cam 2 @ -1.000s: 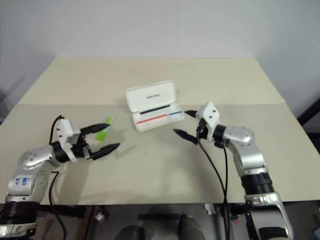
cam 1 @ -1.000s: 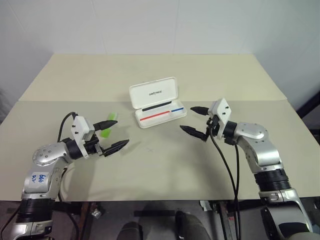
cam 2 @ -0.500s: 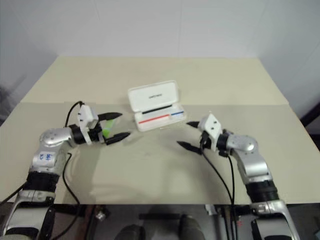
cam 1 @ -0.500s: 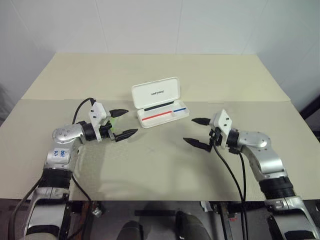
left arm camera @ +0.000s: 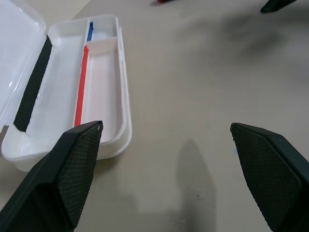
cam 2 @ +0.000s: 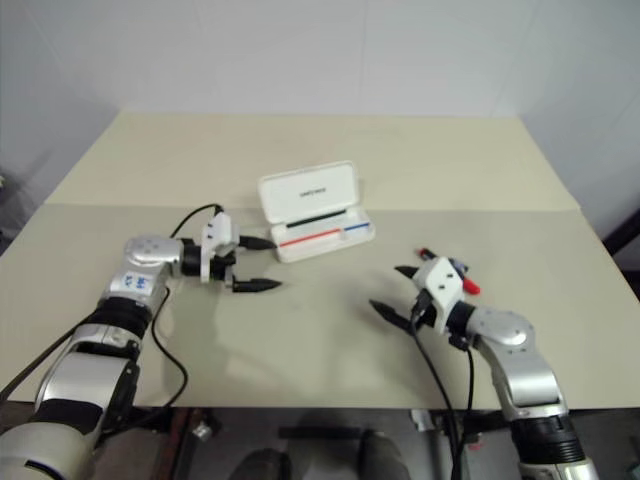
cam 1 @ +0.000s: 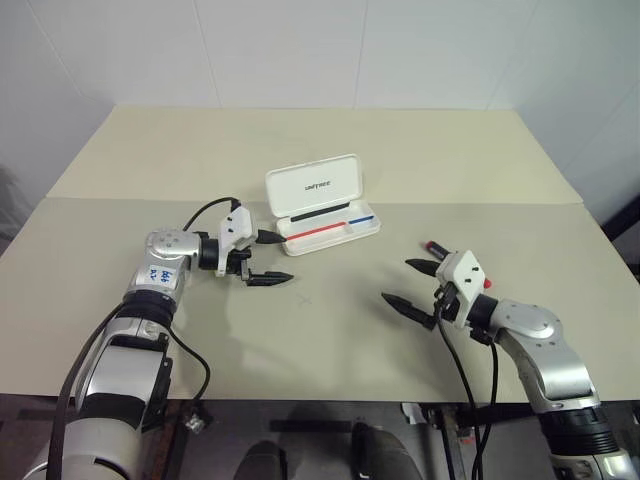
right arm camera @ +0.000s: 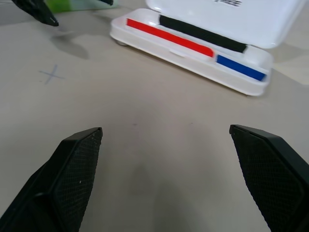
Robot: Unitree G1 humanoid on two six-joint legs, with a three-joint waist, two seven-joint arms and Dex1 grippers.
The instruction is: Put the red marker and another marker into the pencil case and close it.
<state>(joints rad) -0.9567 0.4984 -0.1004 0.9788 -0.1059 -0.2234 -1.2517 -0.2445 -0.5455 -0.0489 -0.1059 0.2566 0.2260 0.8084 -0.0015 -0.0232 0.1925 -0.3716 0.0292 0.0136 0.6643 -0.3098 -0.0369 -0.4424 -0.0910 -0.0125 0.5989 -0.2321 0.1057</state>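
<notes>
The pencil case (cam 1: 322,205) is white, hard and rectangular with rounded corners. It lies open, with the lid standing up at the far side and a red and a blue line inside the tray. Its near end is just beside the left gripper (cam 1: 280,258). The red marker (cam 2: 468,286) lies flat just behind the right gripper (cam 1: 397,280), partly hidden by it. Another object (right arm camera: 72,5), light green, lies close to the left gripper.
</notes>
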